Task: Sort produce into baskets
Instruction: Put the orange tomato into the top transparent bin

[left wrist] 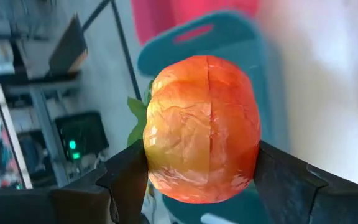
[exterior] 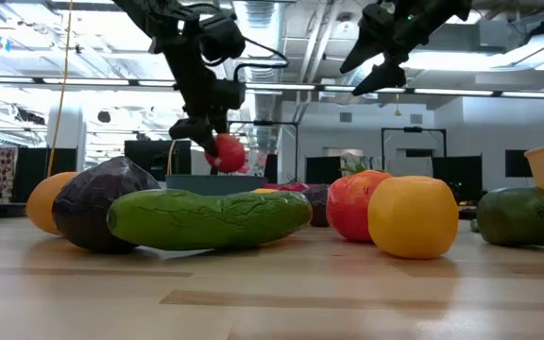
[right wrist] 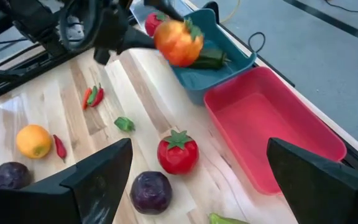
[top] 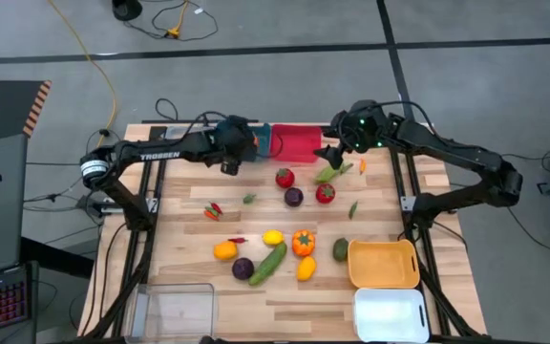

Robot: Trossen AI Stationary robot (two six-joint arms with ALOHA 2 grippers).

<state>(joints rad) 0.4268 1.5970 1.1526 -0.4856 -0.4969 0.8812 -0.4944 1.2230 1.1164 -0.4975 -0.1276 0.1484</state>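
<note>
Left end effector [top: 230,151] clamps a red-orange tomato [left wrist: 201,127] between its two fingers [left wrist: 126,180], carrying it clear of the table [top: 285,296] near the far edge. The tomato hangs beside the teal bin [right wrist: 219,65], which already holds a green piece; the raised grip suggests transport toward a bin rather than a pick. The red bin [right wrist: 272,127] next to it along the far edge lies bare, a likely home for red produce. Right end effector [top: 335,153] hovers near that bin with its jaws spread wide and nothing between them, apparently ready for the next pick. Unsorted produce sits mid-table: another tomato [right wrist: 178,152], a purple ball [right wrist: 151,191], a cucumber [exterior: 206,219], and an orange [right wrist: 33,140]. The yellow bin [top: 383,265] and white bin [top: 391,315] wait at the near right corner, a clear bin [top: 173,311] near the near left.
</note>
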